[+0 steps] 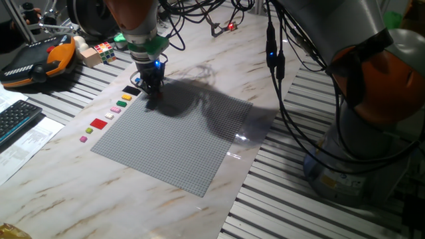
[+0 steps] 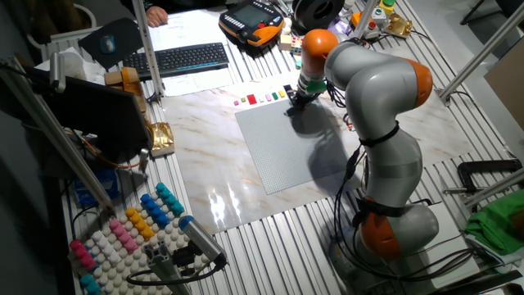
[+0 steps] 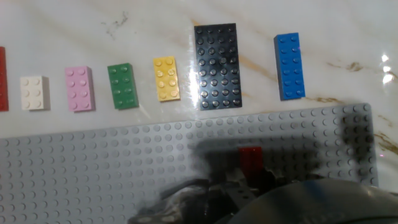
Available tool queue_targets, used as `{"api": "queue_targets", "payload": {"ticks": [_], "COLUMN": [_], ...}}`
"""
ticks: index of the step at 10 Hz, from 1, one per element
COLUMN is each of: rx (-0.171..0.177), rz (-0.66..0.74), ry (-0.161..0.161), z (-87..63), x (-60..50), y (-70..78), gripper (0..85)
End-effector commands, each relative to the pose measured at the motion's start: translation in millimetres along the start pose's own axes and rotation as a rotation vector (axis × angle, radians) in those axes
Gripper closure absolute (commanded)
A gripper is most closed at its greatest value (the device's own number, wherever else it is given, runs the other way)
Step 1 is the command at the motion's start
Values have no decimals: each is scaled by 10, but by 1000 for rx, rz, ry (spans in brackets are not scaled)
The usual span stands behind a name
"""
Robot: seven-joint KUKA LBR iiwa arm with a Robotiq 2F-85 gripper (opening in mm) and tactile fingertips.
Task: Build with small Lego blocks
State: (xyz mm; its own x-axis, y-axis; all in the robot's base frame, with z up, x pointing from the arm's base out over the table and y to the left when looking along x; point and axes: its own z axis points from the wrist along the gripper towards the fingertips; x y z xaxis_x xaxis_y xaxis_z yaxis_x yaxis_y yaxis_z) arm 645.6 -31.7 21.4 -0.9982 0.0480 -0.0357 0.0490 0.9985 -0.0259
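Hand view, nearest first: gripper (image 3: 249, 186) is a dark blur at the bottom edge, fingertips not resolvable, so can't tell if it's spread or pinching. A small red block (image 3: 251, 158) sits on the grey baseplate (image 3: 93, 168) right at the blur, near the plate's far edge toward its right corner; whether the fingers touch it is unclear. Past the plate edge, a row of blocks lies on the marble table (image 3: 348, 18), parallel to that edge: blue block (image 3: 290, 66), big black block (image 3: 217, 66), yellow block (image 3: 166, 79), green block (image 3: 122, 86), pink block (image 3: 79, 88), white block (image 3: 34, 93), and a red sliver (image 3: 2, 78) cut off at the left border. Only this view shows the red block on the plate. One fixed view: gripper (image 1: 152, 89) stands at the baseplate (image 1: 179, 143) corner nearest the row; black block (image 1: 131, 90), yellow block (image 1: 126, 97), green block (image 1: 121, 103) and a larger red block (image 1: 99, 123) are readable, the rest are specks. Farther back, a puzzle cube (image 1: 103, 51) and an orange pendant (image 1: 40, 58). The other fixed view alone shows the whole arm (image 2: 377, 106) and a tray of coloured pegs (image 2: 131, 225) at the near table corner; both show a keyboard.
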Motion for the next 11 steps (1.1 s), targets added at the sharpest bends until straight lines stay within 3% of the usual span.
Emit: {"api": "queue_targets", "payload": {"ticks": [1,3,7,9,10,11], "rx": [0,-4,10,15,-8,-10], "rz": [3,16,26,6,6,6], "ry": [8,40,59,45,45,39], "z": [-31,-91,-308,-349,-349,-349], "x": [5,3,-70,-82,-82,-82], "y": [7,14,0,2,2,2], "gripper": [843,843,843,843,843,843]}}
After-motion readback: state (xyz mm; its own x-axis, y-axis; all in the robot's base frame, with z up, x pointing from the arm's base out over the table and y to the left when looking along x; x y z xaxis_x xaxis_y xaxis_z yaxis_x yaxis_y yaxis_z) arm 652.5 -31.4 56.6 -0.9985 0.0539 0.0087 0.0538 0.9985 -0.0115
